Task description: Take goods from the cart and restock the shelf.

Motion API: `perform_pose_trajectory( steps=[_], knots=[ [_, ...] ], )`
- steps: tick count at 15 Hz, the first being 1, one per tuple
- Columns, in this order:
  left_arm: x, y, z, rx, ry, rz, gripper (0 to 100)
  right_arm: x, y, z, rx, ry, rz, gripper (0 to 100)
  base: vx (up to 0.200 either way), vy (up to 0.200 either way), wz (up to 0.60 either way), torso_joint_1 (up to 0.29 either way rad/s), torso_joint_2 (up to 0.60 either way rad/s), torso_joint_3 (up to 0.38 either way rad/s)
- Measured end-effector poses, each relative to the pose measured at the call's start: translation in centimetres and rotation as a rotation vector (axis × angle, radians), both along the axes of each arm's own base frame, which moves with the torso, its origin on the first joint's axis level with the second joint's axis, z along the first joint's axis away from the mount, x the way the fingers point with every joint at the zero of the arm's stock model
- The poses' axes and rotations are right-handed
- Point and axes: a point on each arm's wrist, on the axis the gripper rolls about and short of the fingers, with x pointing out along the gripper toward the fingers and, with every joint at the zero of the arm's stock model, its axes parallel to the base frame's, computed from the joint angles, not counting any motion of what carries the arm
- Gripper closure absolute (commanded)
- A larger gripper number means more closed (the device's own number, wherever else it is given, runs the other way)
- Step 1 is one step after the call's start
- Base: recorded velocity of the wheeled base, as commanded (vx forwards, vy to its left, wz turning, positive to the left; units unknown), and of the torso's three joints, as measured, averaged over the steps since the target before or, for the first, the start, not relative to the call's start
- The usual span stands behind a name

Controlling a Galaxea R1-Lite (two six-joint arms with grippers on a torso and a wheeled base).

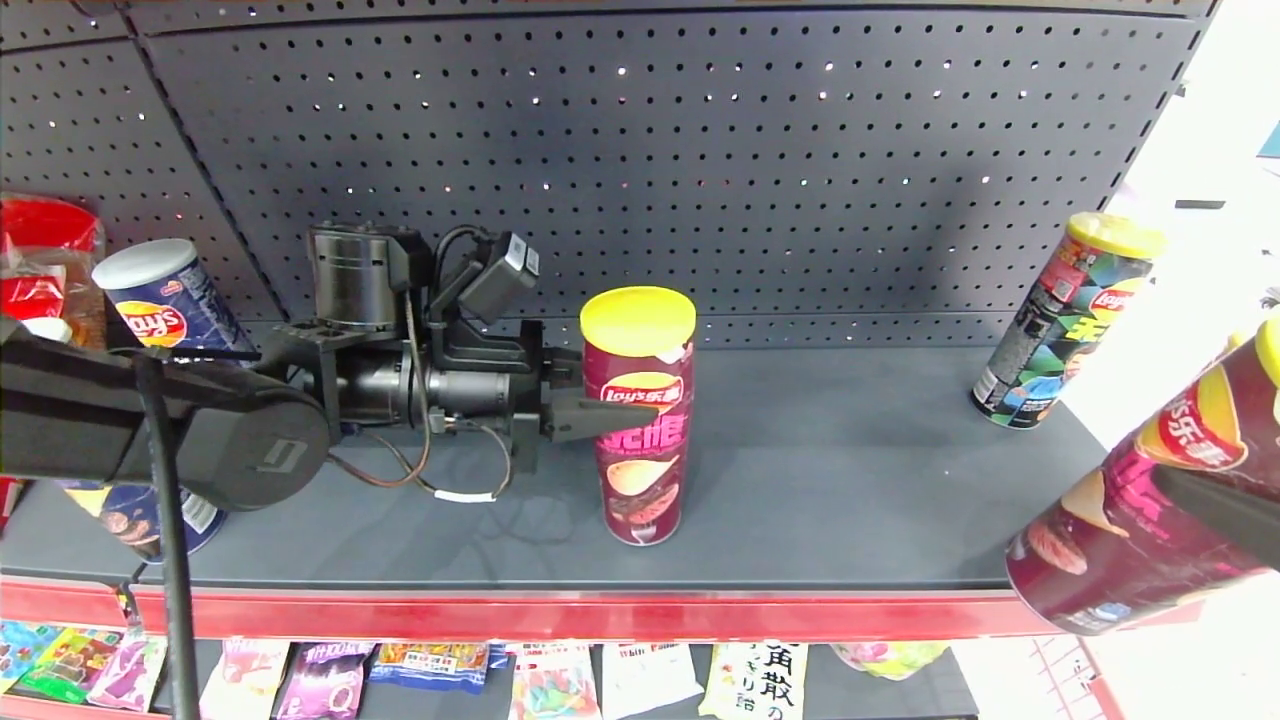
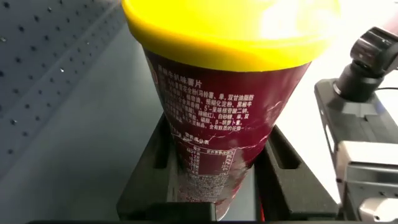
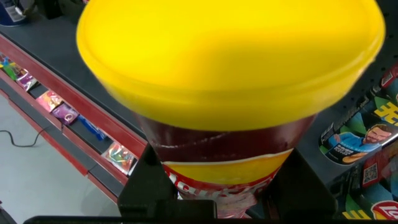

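The left gripper (image 1: 625, 405) has its fingers (image 2: 149, 171) closed on a maroon chip can (image 1: 640, 470), one finger on each side of the body well below the yellow lid (image 1: 638, 315). The can's long axis is upright, square across the level fingers. Its base looks to rest on the shelf (image 1: 850, 470). I judge this can not yet placed, so the coming move is to keep the fingers closed and bring it toward the shelf's front edge, without tipping it.

The right gripper (image 1: 1215, 510) grips a second maroon can (image 1: 1120, 540) between its fingers, tilted with the lid uppermost, by the shelf's red front lip (image 1: 600, 612). Beyond those fingers lies bare shelf, between the standing can and a black-and-green can (image 1: 1065, 320). The left arm is the nearer to that gap.
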Motion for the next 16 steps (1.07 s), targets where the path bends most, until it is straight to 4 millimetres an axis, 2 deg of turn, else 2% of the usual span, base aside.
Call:
perform_pose_trajectory(
  steps=[16],
  knots=[
    [-2.2, 0.6, -0.6, 0.018, 0.040, -0.009, 100, 0.1, 0.1, -0.2, -0.005, 0.011, 0.000, 100, 0.000, 0.000, 0.00, 0.000, 0.00, 0.000]
  ],
)
